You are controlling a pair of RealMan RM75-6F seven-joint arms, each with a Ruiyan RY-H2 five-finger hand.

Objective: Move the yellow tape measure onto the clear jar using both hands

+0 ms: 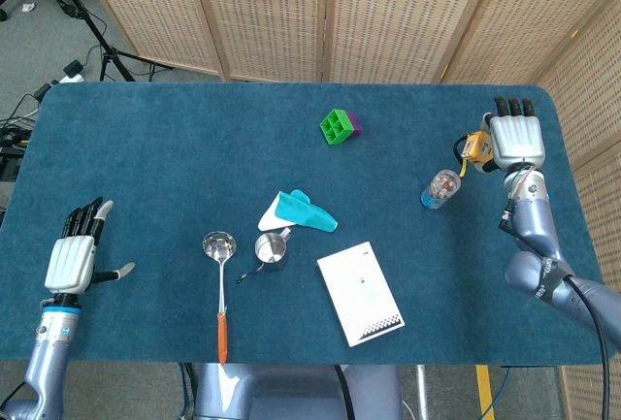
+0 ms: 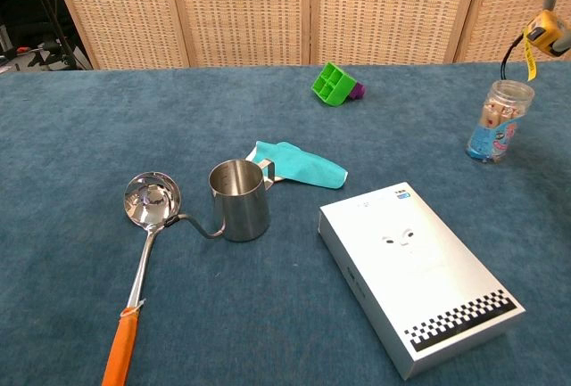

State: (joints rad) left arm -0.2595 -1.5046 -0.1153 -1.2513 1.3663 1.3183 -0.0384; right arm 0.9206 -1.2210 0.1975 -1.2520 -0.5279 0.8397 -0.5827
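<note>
My right hand [image 1: 516,139] hovers at the table's far right and holds the yellow tape measure [image 1: 476,147] on its left side. In the chest view the tape measure [image 2: 547,31] hangs in the air just up and right of the clear jar [image 2: 499,121], its black strap dangling toward the lid. The clear jar [image 1: 441,188] stands upright on the blue cloth, down and left of that hand. My left hand [image 1: 74,255] floats over the near left edge with fingers spread and nothing in it.
A green and purple block [image 1: 338,126] lies at the back centre. A teal cloth [image 1: 301,210], a steel cup [image 1: 272,249], an orange-handled ladle [image 1: 221,279] and a white box [image 1: 360,291] occupy the middle. The table's right edge [image 1: 572,187] is close to my right hand.
</note>
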